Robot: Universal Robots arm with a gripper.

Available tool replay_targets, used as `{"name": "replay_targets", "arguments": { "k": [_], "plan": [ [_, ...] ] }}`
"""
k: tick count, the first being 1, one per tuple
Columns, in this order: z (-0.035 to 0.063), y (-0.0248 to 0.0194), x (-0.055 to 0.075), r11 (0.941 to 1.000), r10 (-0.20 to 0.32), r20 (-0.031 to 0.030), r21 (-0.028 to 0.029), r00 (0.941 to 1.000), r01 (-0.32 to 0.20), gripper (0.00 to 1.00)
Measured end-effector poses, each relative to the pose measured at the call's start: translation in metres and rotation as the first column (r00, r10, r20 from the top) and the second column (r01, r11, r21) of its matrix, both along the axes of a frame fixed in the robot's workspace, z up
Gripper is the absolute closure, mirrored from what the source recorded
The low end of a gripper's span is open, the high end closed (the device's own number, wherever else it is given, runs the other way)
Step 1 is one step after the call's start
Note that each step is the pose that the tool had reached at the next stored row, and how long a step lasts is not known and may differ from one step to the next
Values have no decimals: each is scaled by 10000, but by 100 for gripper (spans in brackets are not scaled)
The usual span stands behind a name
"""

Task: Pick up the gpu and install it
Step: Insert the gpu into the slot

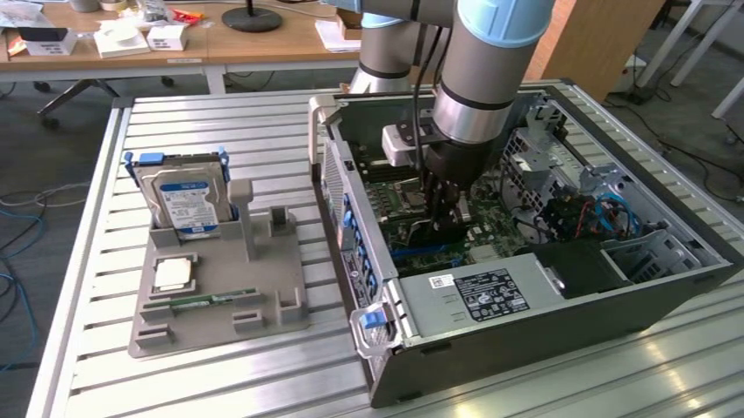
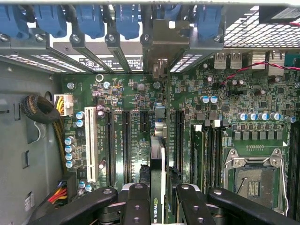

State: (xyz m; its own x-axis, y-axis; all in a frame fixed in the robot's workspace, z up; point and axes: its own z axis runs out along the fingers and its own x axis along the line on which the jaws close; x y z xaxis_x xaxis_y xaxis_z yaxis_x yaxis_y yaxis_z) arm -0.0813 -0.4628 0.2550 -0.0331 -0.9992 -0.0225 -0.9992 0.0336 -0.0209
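So the fingers (image 2: 138,204) are pinched mostly closed on the gpu (image 2: 157,187), which hangs edge-down between them inside the case (image 1: 558,331) over the motherboard (image 2: 117,93), long axis parallel to the slots (image 2: 125,145).

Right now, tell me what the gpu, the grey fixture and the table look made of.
The gpu: green board edge, likely fibreglass, with a dull metal bracket. The fixture: matte grey, likely plastic. The table: ribbed, pale sheen, probably aluminium.

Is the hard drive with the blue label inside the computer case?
No, the hard drive stands upright in the grey holder on the table, beside the computer case.
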Motion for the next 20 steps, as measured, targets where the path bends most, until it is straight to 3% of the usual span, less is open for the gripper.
{"name": "replay_targets", "arguments": {
  "k": [20],
  "plan": [
    [-5, 7, -12, 10000, -1, -1, -1, 10000, 1, 74]
  ]
}}
